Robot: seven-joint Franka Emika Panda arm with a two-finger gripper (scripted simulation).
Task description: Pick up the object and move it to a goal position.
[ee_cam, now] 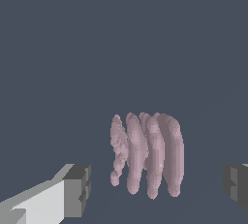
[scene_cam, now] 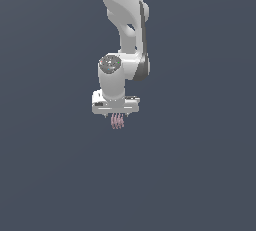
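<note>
Gripper (scene_cam: 116, 115) spread wide at frame centre, pink ribbed object (scene_cam: 117, 121) between the fingers (ee_cam: 77, 190), touching neither.

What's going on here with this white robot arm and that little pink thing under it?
A white robot arm points its gripper straight down over a small pink ribbed object. In the wrist view the gripper's fingers stand wide apart on either side of the object, not touching it. So the gripper is open and nothing has been grasped yet.
</note>
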